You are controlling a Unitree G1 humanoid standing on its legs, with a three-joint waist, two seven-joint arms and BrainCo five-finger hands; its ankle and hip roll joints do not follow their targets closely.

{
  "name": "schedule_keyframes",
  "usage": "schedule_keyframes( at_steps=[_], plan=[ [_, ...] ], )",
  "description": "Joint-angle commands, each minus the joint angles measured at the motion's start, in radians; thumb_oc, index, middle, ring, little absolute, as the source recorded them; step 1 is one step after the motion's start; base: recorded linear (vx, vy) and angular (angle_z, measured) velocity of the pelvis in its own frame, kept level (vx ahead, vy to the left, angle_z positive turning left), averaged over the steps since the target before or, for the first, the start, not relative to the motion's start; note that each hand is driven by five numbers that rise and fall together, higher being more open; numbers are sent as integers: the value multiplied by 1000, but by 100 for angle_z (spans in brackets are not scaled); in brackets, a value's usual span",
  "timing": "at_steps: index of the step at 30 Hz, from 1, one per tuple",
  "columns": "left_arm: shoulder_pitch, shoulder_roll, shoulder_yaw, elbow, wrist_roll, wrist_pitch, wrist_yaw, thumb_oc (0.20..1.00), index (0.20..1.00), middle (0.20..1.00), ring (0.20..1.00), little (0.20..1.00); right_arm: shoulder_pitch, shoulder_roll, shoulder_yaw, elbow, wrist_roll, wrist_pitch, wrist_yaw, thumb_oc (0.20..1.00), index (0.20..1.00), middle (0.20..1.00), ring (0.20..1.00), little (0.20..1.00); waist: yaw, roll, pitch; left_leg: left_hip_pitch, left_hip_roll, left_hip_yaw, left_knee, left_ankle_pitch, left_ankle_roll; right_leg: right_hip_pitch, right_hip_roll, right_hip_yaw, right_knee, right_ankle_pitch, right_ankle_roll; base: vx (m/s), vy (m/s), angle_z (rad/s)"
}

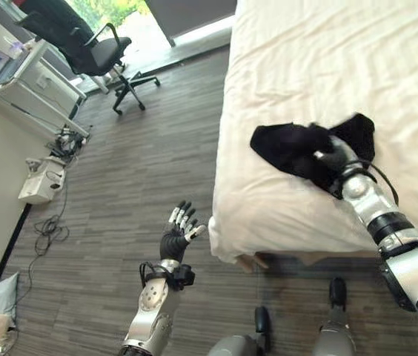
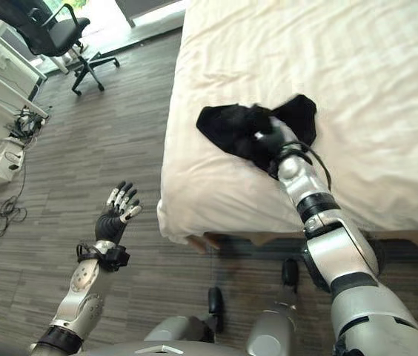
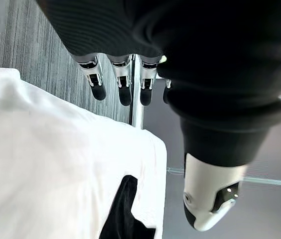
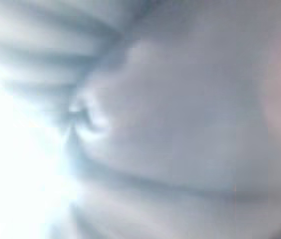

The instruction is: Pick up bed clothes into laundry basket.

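Right hand (image 2: pixel 268 141) sits buried in the black garment (image 2: pixel 231 130) near the bed (image 2: pixel 357 67) edge; you cannot tell its grasp. Left hand (image 1: pixel 179 230) hangs spread beside the bed. Soft, light cloth: gather a bunched fold.

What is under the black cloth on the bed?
The black cloth lies on the white bed. The right hand is against it with fingers buried in the folds. Anything else beneath is covered.
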Motion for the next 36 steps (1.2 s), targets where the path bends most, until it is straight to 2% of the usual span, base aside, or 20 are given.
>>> schedule_keyframes(
  at_steps=[1, 6, 9, 10, 12, 14, 17, 18, 20, 21, 22, 23, 24, 25, 26, 27, 29, 30, 31, 36],
  plan=[
    [-30, 26, 19, -12, -5, -32, 3, 1000, 1000, 1000, 1000, 1000, 22, -85, 6, 6, 339, -61, -23, 200, 200, 200, 200, 200, -31, -32, 5, -27, 30, 12, 6, 63, -13, 161, 0, 46, 27, -166, 7, 58, 22, -9],
    [-43, 28, 29, 11, -12, -30, -3, 1000, 1000, 1000, 1000, 1000, 35, -138, -70, -4, 463, -87, -14, 200, 200, 200, 200, 200, -54, -88, -34, 12, 32, 29, 6, 41, -1, 181, 9, 61, 42, -175, 8, 38, 13, -18],
    [-45, 25, 29, 15, -20, -29, -6, 1000, 1000, 1000, 1000, 1000, 38, -146, -98, -10, 527, -104, -11, 200, 200, 200, 200, 200, -57, -100, -47, 21, 34, 36, 6, 36, 2, 188, 11, 67, 37, -173, 10, 28, 19, -21],
    [-44, 16, 27, 14, -28, -22, -7, 1000, 1000, 1000, 1000, 1000, 52, -128, -158, -25, 651, -137, -15, 200, 200, 200, 200, 200, -65, -110, -63, 29, 37, 44, 6, 30, 4, 193, 12, 72, 33, -172, 11, 38, 10, -15],
    [-51, 11, 18, 24, -26, -14, -5, 1000, 1000, 1000, 1000, 1000, 87, -90, -233, -66, 803, -184, -4, 200, 200, 200, 200, 200, -72, -119, -75, 40, 40, 51, 6, 22, 6, 200, 15, 78, 33, -173, 12, 45, 13, -6],
    [-56, 15, 14, 28, -11, -6, -2, 1000, 1000, 1000, 1000, 1000, 120, -63, -309, -117, 903, -230, -9, 200, 200, 200, 200, 200, -80, -124, -88, 49, 42, 56, 6, 15, 8, 205, 18, 83, 33, -176, 13, 33, 16, -10],
    [-48, 16, 32, 35, -4, 1, 3, 1000, 1000, 1000, 1000, 1000, 217, -23, -430, -239, 986, -310, -12, 200, 200, 200, 200, 200, -94, -127, -110, 64, 43, 62, 6, 2, 12, 219, 22, 89, 29, -179, 16, 44, 19, -15],
    [-43, 10, 40, 32, 1, 3, 10, 1000, 1000, 1000, 1000, 1000, 257, 2, -503, -335, 1045, -359, 5, 200, 200, 200, 200, 200, -107, -125, -115, 71, 44, 66, 6, 3, 16, 220, 21, 91, 33, -175, 18, 66, 28, -3],
    [-34, 7, 60, 46, 10, 4, 14, 1000, 1000, 1000, 1000, 1000, 331, 21, -580, -420, 1022, -416, -1, 200, 200, 200, 200, 200, -119, -125, -133, 79, 43, 69, 6, -12, 19, 227, 21, 95, 30, -182, 23, 48, 19, -2],
    [-33, 9, 57, 47, 11, 3, 15, 1000, 1000, 1000, 1000, 1000, 340, 27, -584, -430, 1018, -417, -4, 200, 200, 200, 200, 200, -117, -128, -133, 75, 44, 70, 6, -3, 20, 221, 22, 95, 32, -174, 22, 67, 29, -15],
    [-24, 10, 75, 72, 9, -3, 23, 1000, 1000, 1000, 1000, 1000, 403, 3, -601, -437, 973, -424, -31, 200, 200, 200, 200, 200, -128, -135, -150, 88, 39, 82, 6, -22, 25, 226, 22, 110, 27, -178, 27, 53, 23, -23],
    [-24, 10, 77, 79, 9, 0, 22, 1000, 1000, 1000, 1000, 1000, 420, -16, -596, -409, 944, -403, -44, 200, 200, 200, 200, 200, -131, -140, -154, 89, 39, 88, 6, -21, 25, 224, 23, 117, 27, -175, 29, 91, 34, -46],
    [-31, 14, 71, 78, 17, 2, 18, 1000, 1000, 1000, 1000, 1000, 452, -64, -548, -363, 874, -330, -55, 200, 200, 200, 200, 200, -138, -151, -149, 94, 39, 94, 6, -22, 24, 224, 24, 124, 29, -172, 31, 8, 2, -47],
    [-40, 21, 70, 78, 19, 4, 17, 1000, 1000, 1000, 1000, 1000, 470, -118, -478, -331, 683, -238, -90, 200, 200, 200, 200, 200, -140, -158, -142, 89, 38, 97, 6, -19, 23, 221, 23, 127, 31, -167, 30, 2, 4, -43],
    [-43, 22, 71, 72, 18, 6, 14, 1000, 1000, 1000, 1000, 1000, 469, -140, -430, -335, 546, -197, -114, 498, 498, 498, 498, 498, -141, -158, -135, 87, 36, 98, 6, -18, 23, 222, 22, 126, 30, -164, 31, -1, -2, -28],
    [-45, 23, 74, 70, 20, 5, 15, 1000, 1000, 1000, 1000, 1000, 459, -149, -401, -347, 478, -178, -123, 1000, 1000, 1000, 1000, 1000, -141, -157, -131, 86, 36, 97, 6, -17, 23, 221, 22, 127, 29, -162, 31, 1, -1, -30],
    [-40, 27, 73, 54, 21, 1, 11, 1000, 1000, 1000, 1000, 1000, 421, -183, -336, -356, 309, -138, -152, 1000, 1000, 1000, 1000, 1000, -132, -159, -123, 79, 35, 94, 6, -15, 22, 220, 21, 123, 26, -160, 31, 0, -9, 0],
    [-37, 27, 75, 54, 20, 3, 7, 1000, 1000, 1000, 1000, 1000, 395, -194, -315, -341, 272, -122, -155, 1000, 1000, 1000, 1000, 1000, -130, -158, -122, 77, 35, 93, 6, -14, 22, 219, 20, 121, 26, -160, 31, -9, -30, 36],
    [-34, 31, 71, 65, 19, -3, 12, 1000, 1000, 1000, 1000, 1000, 247, -242, -216, -228, 168, -84, -166, 1000, 1000, 1000, 1000, 1000, -107, -164, -112, 67, 35, 84, 6, -9, 20, 219, 19, 113, 24, -159, 30, -9, -22, 20],
    [-42, 34, 63, 63, 20, -8, 16, 1000, 1000, 1000, 1000, 1000, 75, -249, -96, -84, 99, -51, -158, 1000, 1000, 1000, 1000, 1000, -87, -166, -98, 54, 35, 79, 6, -2, 17, 215, 19, 107, 23, -156, 29, -22, -16, 14]
  ],
)
